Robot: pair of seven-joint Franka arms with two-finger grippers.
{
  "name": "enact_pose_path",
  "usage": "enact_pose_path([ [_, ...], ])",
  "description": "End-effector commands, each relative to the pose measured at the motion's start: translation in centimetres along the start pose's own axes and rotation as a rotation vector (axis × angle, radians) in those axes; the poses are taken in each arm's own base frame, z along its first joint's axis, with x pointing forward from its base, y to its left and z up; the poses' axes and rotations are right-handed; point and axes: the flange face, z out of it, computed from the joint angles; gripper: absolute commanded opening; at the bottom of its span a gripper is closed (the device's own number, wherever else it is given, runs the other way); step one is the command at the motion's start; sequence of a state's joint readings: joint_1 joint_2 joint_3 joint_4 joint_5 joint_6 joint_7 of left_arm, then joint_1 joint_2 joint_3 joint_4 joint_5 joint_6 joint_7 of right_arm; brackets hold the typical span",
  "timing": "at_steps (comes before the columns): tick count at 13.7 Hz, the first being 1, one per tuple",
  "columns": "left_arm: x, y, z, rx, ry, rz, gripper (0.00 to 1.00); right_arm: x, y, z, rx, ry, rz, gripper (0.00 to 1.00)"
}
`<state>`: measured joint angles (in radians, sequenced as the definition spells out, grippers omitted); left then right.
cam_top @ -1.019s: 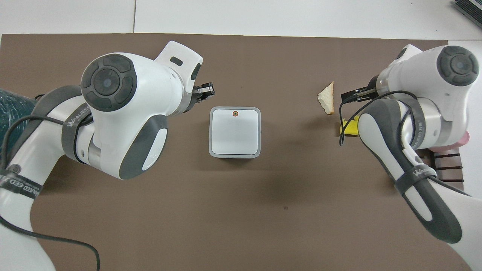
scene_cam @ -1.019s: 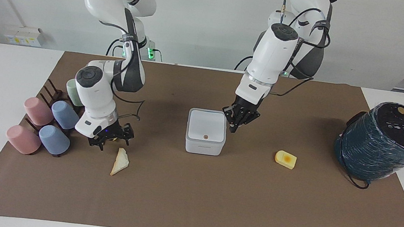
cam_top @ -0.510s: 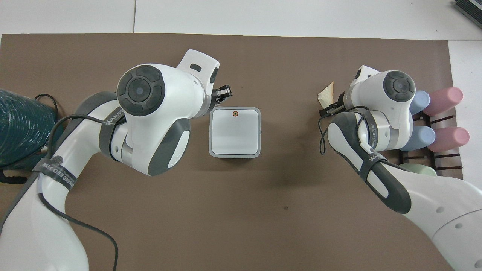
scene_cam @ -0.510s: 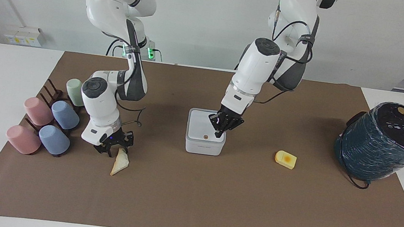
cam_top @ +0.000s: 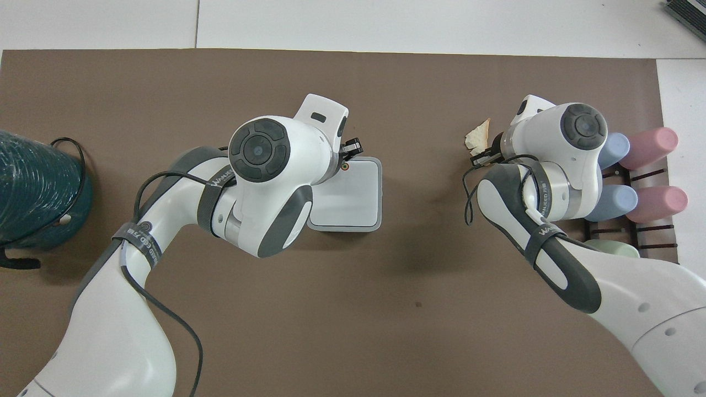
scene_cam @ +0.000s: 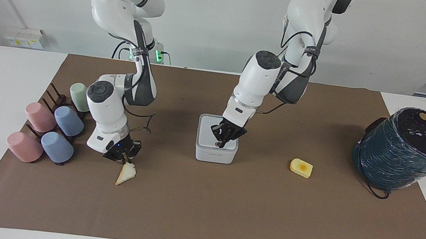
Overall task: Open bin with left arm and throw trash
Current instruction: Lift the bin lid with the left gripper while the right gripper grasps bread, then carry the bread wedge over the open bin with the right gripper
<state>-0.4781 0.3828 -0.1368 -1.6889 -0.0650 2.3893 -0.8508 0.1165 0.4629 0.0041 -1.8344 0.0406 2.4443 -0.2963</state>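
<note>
The white bin (scene_cam: 215, 150) stands mid-mat with its lid down; it also shows in the overhead view (cam_top: 356, 198). My left gripper (scene_cam: 221, 138) is shut and its tips are down at the lid beside the orange dot (cam_top: 345, 165); it shows in the overhead view too (cam_top: 353, 148). My right gripper (scene_cam: 123, 157) is nearly shut and low over the top corner of the pale bread triangle (scene_cam: 126, 174), which also shows from above (cam_top: 477, 137). The yellow block with the orange spot (scene_cam: 301, 167) lies on the mat toward the left arm's end. The curled yellow scrap is hidden.
A dark rack with pink, blue and green cups (scene_cam: 51, 128) stands beside the right arm. A big dark teal cylinder (scene_cam: 406, 149) with a cable sits at the left arm's end. A brown mat (scene_cam: 201, 215) covers the table.
My left gripper moved from beside the bin to over its lid and came down at the orange dot. My right gripper moved and lowered onto the bread's top corner. The lid stayed shut.
</note>
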Motion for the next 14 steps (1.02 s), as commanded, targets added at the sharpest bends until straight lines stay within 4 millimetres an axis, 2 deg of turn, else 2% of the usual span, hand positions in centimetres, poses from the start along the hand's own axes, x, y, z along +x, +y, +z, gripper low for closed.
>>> enact_pose_path([
  [1,-0.7,-0.7,0.9,-0.002,-0.001,-0.018,0.0,0.4,-0.8,-0.6,0.015,0.015,0.021,0.0],
  [3,-0.7,-0.7,0.9,-0.001,-0.002,-0.018,0.0,0.7,-0.8,-2.0,0.016,0.014,0.049,0.0],
  [5,-0.3,-0.4,0.3,-0.001,-0.002,-0.019,0.0,1.2,-0.7,-4.6,0.018,0.018,0.083,0.0],
  [7,0.5,0.5,-1.5,-0.007,0.001,-0.019,0.0,1.2,-0.6,-7.0,0.016,0.032,0.119,0.0],
  [9,1.4,1.1,-4.1,0.016,-0.02,-0.019,0.0,1.2,-0.8,-9.1,0.016,0.039,0.153,0.0],
  [11,2.3,1.1,-6.3,0.051,-0.046,-0.024,0.0,1.0,-1.0,-11.5,0.018,0.041,0.177,0.0],
  [13,2.9,0.7,-8.6,0.083,-0.068,-0.03,0.0,1.0,-2.2,-14.0,0.031,0.028,0.202,0.0],
  [14,3.1,0.1,-9.5,0.106,-0.08,-0.037,0.0,1.4,-3.4,-15.1,0.044,0.014,0.22,0.0],
])
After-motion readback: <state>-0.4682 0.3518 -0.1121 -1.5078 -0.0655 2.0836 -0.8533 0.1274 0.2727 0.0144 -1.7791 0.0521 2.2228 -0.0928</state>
